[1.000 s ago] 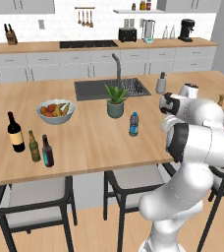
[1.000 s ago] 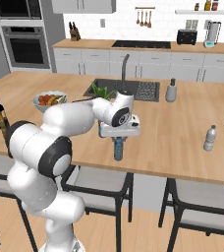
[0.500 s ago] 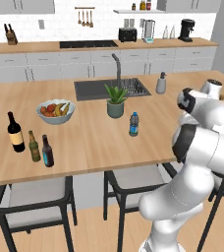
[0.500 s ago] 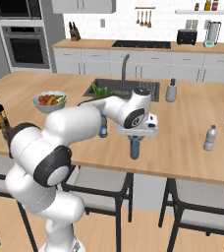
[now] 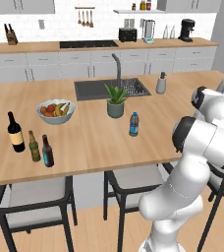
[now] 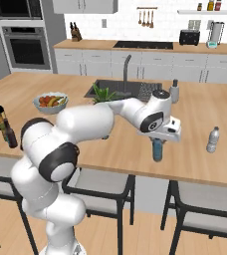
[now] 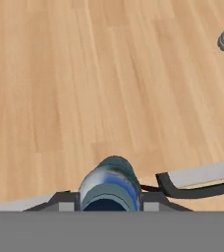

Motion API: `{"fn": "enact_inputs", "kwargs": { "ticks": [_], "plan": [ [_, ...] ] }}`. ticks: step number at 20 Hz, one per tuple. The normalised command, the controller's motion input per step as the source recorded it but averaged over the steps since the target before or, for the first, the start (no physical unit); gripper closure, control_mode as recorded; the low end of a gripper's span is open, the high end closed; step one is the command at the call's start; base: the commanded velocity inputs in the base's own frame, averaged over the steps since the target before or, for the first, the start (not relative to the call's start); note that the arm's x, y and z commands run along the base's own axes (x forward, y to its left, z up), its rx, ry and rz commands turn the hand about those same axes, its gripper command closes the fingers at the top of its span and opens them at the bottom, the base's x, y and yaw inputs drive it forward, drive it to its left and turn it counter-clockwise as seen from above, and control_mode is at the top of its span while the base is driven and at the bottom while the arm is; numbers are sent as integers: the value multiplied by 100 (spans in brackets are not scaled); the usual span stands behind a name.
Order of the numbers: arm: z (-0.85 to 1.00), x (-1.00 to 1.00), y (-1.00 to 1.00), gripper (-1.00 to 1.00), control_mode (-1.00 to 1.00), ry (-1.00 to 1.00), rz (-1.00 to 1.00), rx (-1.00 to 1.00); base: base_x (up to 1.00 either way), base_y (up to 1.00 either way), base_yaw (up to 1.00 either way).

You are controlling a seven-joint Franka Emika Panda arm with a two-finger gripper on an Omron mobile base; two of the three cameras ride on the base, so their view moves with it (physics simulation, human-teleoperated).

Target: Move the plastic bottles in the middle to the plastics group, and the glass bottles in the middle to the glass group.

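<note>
The wooden desk [image 5: 84,142] holds a fruit bowl [image 5: 55,111], a small plant [image 5: 116,101], a blue water bottle [image 5: 133,124], and three dark bottles [image 5: 31,140] standing close together.

Counting it up: two blue water bottles [image 5: 133,123] [image 6: 158,150], one pale clear bottle [image 6: 213,140], and three dark glass bottles [image 5: 30,141] at the left. Plus one fruit bowl [image 5: 56,111], one plant [image 5: 115,101], one soap dispenser [image 5: 160,83].

Fruit bowl [image 5: 55,111] nr potted plant [image 5: 116,102] (by sink [image 5: 112,89]), soap dispenser [image 5: 161,83] beyond.
</note>
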Motion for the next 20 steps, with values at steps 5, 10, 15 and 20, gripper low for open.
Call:
{"fn": "enact_inputs", "kwargs": {
  "ticks": [5,10,15,20],
  "plan": [
    [1,13,-76,100,-100,1,-31,0,0,0,0],
    [0,24,-62,100,-100,0,-34,0,0,0,0],
    [0,31,-59,100,-100,0,-35,4,0,0,0],
    [-6,34,-25,100,-100,-6,-14,14,0,0,0]
  ]
}}
